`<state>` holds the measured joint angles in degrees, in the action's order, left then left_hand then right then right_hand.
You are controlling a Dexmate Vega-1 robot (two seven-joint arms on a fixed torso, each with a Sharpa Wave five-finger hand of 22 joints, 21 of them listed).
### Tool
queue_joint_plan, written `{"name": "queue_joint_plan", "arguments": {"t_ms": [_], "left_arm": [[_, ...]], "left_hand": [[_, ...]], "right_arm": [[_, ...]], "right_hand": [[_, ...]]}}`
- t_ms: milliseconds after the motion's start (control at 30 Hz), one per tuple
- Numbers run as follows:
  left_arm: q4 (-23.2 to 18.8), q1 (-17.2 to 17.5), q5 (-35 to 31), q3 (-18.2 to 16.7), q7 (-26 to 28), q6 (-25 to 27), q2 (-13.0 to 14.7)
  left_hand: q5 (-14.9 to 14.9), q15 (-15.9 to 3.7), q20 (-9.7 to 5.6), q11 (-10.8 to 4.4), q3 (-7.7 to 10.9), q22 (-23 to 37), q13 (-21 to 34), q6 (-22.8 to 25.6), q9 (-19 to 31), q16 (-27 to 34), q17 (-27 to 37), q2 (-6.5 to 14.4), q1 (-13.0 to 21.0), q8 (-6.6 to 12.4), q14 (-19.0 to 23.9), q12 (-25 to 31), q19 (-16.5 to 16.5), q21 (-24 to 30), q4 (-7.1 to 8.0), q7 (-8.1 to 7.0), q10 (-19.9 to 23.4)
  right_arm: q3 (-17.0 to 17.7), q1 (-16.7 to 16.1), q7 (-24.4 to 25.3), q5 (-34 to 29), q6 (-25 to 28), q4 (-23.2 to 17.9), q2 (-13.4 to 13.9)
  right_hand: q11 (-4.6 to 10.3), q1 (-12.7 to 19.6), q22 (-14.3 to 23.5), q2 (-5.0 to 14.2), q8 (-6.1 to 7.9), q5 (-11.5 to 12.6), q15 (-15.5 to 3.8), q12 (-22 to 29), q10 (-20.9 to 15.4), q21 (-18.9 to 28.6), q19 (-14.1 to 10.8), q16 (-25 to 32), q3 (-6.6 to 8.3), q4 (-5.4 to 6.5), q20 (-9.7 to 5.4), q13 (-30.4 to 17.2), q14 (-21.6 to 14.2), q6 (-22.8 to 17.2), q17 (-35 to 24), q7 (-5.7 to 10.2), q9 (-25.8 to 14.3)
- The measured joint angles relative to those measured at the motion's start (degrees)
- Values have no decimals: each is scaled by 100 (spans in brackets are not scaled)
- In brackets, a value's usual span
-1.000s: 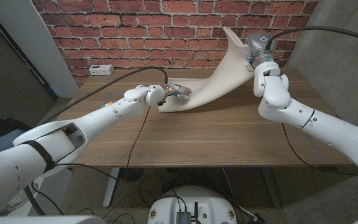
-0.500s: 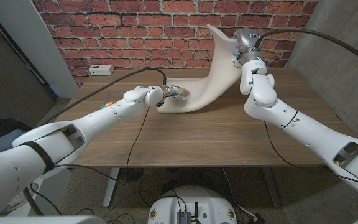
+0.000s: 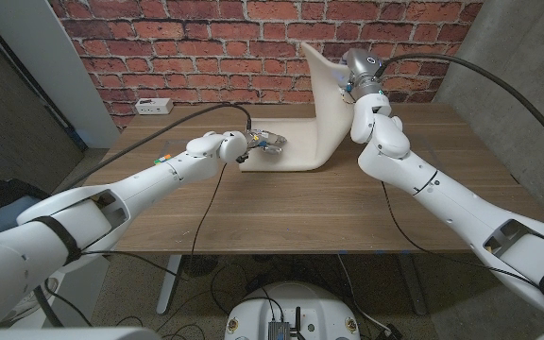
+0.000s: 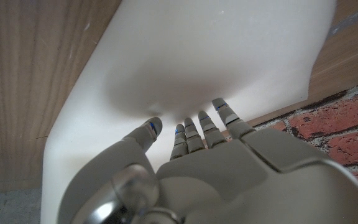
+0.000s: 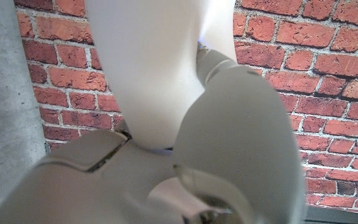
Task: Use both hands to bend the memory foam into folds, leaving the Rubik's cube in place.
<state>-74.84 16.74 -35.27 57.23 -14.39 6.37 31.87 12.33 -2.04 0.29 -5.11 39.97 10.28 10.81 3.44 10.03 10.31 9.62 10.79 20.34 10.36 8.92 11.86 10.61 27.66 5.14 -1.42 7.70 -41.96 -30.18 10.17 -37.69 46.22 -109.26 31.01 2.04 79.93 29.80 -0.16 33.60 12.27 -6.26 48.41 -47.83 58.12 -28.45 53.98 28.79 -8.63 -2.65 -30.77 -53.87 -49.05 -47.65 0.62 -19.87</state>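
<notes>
The cream memory foam (image 3: 296,153) is bent into an L: its left end lies on the table and its right end (image 3: 323,80) stands upright. My left hand (image 3: 264,142) presses down on the lying end. The left wrist view shows its fingertips (image 4: 191,134) over a shadow on the foam (image 4: 197,56). My right hand (image 3: 350,83) grips the raised end high above the table, mostly hidden behind its wrist. In the right wrist view the foam (image 5: 148,62) rises out of that hand (image 5: 229,124). A small coloured thing (image 3: 163,159), perhaps the Rubik's cube, peeks over my left forearm.
The wooden table (image 3: 281,212) has bare surface in front of the foam. A small white box lies at its back left corner. A brick wall (image 3: 206,47) stands close behind the table and a grey wall (image 3: 508,57) at the right.
My right hand has swung left with the foam's raised end, turning it from a slant to upright. The left hand has stayed on the lying end.
</notes>
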Motion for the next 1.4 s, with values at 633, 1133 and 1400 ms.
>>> {"name": "queue_joint_plan", "arguments": {"t_ms": [633, 1133, 1400], "left_arm": [[56, -1, 21, -1, 42, -16, -5], [52, 17, 50, -23, 70, -26, 30], [-15, 66, 55, -44, 74, -12, 65]], "left_hand": [[0, 0, -1, 0, 72, -4, -1, -29, 0, -16, 0, -27, 27, 0, 0, 0, 0, -1, -25, 30, 0], [-38, -21, -12, 0, 71, 1, -2, -29, 0, -16, 0, -27, 27, 0, -21, 0, -11, -23, -24, 30, 0], [-38, -21, -7, 31, 71, -5, -3, -29, 0, -16, -1, -27, 27, 0, -21, -21, -6, -45, -24, 30, -31]], "right_arm": [[596, -243, 577, 2073, -901, 456, -588], [1188, -450, 834, 4085, -1658, 1098, -1036], [1376, -536, 1019, 4996, -1946, 1373, -1243]], "right_hand": [[-3, -15, -192, -15, -230, -101, -59, 13, 5, 90, -33, -232, -1, -47, -32, -10, -120, -60, -67, -61, 181], [-32, -15, -273, -15, -237, -104, -102, 14, 35, 135, -33, -340, -17, -61, -32, 28, -163, -214, -78, -51, 235], [-32, -14, -273, -15, -237, -119, -113, 14, 35, 136, -33, -341, -18, -62, -32, 28, -173, -213, -89, -51, 235]]}}
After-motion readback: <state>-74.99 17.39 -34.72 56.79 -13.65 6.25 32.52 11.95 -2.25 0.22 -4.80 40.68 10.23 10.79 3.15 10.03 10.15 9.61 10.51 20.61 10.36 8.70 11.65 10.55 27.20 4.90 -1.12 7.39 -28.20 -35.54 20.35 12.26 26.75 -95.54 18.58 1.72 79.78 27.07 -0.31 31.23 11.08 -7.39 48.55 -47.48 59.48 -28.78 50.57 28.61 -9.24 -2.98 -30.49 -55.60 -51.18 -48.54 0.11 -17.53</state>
